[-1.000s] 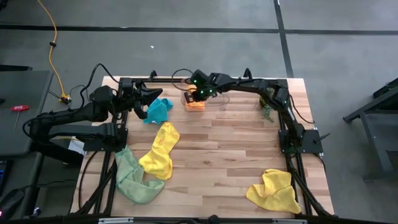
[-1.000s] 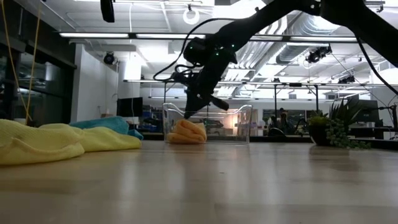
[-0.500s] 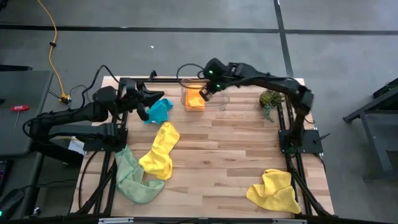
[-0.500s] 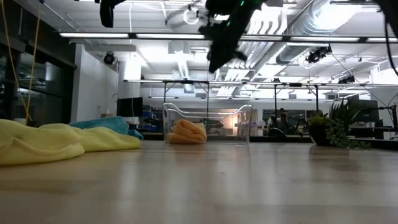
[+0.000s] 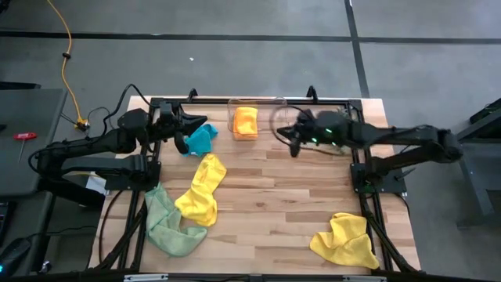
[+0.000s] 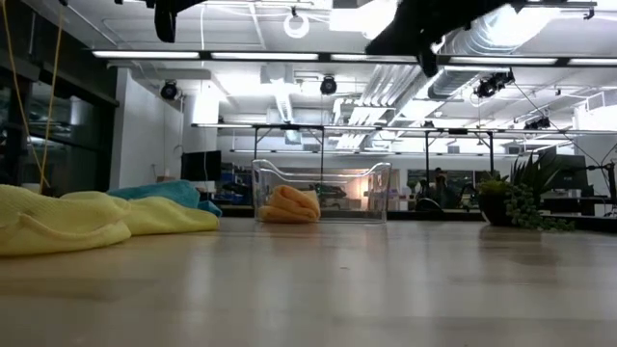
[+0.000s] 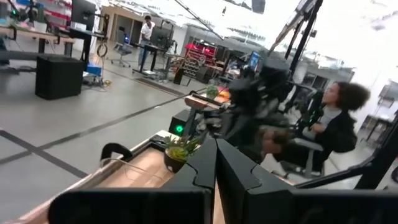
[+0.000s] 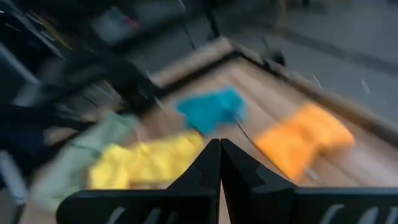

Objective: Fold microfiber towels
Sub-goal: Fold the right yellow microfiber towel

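a wooden slatted table [image 5: 274, 180] sits on a grey concrete floor, seen from straight above. at twelve o'clock on the table a clear plastic bin [image 5: 254, 119] holds the orange towel [image 5: 246, 121], bunched at its left end. the right gripper [image 5: 287, 135] hangs just beside the bin at its four o'clock, fingers clenched together, grasping nothing. the left gripper [image 5: 182, 139] sits at ten o'clock on the table, also clenched and empty, just beside the teal-blue towel [image 5: 201, 139]. a yellow towel [image 5: 202, 189] lies crumpled left of centre, touching the light green towel [image 5: 167, 224] at seven o'clock. a second yellow towel [image 5: 344, 240] lies at five o'clock, well apart from the rest. a small potted plant is partly hidden under the right arm.

from table height, a bright workshop with ceiling lights stretches behind. the bin [image 6: 321, 192] stands in the middle distance with the orange towel [image 6: 287, 203] inside. yellow cloth [image 6: 87, 221] and a bit of teal [image 6: 164, 194] lie at nine o'clock; the plant [image 6: 521, 198] at three o'clock.

the left wrist view shows closed fingers [image 7: 214, 168], the plant [image 7: 179, 149] and a seated person [image 7: 329, 130] beyond.

the right wrist view, blurred, shows closed fingers [image 8: 217, 168] above teal, orange and yellow towels.
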Available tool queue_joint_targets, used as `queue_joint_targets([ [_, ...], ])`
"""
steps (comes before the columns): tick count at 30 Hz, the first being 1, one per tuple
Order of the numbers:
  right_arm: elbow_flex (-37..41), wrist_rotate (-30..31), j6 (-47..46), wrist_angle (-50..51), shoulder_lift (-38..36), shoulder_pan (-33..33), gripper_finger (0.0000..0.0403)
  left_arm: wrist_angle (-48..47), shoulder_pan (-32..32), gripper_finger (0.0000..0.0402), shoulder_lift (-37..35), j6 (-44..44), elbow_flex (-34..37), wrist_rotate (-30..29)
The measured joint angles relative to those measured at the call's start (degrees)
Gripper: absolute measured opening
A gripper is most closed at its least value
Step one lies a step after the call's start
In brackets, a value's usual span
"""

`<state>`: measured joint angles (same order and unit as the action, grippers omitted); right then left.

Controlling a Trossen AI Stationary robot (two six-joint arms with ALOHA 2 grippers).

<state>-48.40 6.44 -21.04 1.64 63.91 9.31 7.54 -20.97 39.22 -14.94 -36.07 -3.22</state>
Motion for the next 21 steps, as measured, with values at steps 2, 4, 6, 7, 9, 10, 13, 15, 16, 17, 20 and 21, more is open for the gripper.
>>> queue_joint_targets([
  [2, 4.4, 0.0, 3.8, -7.3, -3.5, -1.3, 0.0, -0.4, 0.0, 0.0, 0.0, 2.5, 0.0, 0.0],
  [4, 7.8, 0.0, 7.5, -13.2, -6.4, -2.3, 0.0, -0.7, 0.0, 0.0, 0.0, 5.1, 0.0, 0.4],
  [6, 9.7, 0.0, 10.2, -16.3, -8.7, -3.0, 0.0, -0.9, 0.0, 0.0, 0.0, 7.1, 0.0, 0.9],
  [7, 10.3, 0.0, 10.9, -16.5, -9.6, -3.1, 0.0, -0.9, 0.0, 0.0, 0.0, 8.0, 0.0, 1.0],
  [9, 10.5, 0.0, 10.7, -16.1, -10.6, -3.3, 0.0, -0.9, 0.0, 0.0, 0.0, 9.1, 0.0, 1.1],
  [10, 10.5, 0.0, 10.6, -16.1, -11.0, -3.4, 0.0, -0.9, 0.0, 0.0, 0.0, 9.2, 0.0, 1.1],
  [13, 10.3, -0.1, 10.6, -16.2, -11.3, -3.4, 0.0, -0.9, 0.0, 0.0, 0.0, 9.2, 0.0, 1.1],
  [15, 10.3, -0.3, 10.6, -16.2, -11.3, -3.4, 0.0, -0.9, 0.0, 0.0, 0.0, 9.2, 0.0, 1.0],
  [16, 10.3, -0.3, 10.6, -16.2, -11.3, -3.4, 0.0, -0.9, 0.0, 0.0, 0.0, 9.2, 0.0, 1.0],
  [17, 10.3, -0.3, 10.6, -16.2, -11.3, -3.4, 0.0, -0.9, 0.0, 0.0, 0.0, 9.2, 0.0, 1.0],
  [20, 10.3, -0.4, 10.6, -16.2, -11.3, -3.4, 0.0, -0.9, 0.0, 0.0, 0.0, 9.2, 0.0, 1.0],
  [21, 10.3, -0.4, 10.4, -16.1, -11.3, -3.4, 0.0, -0.9, 0.0, 0.0, 0.0, 9.2, 0.0, 1.0],
])
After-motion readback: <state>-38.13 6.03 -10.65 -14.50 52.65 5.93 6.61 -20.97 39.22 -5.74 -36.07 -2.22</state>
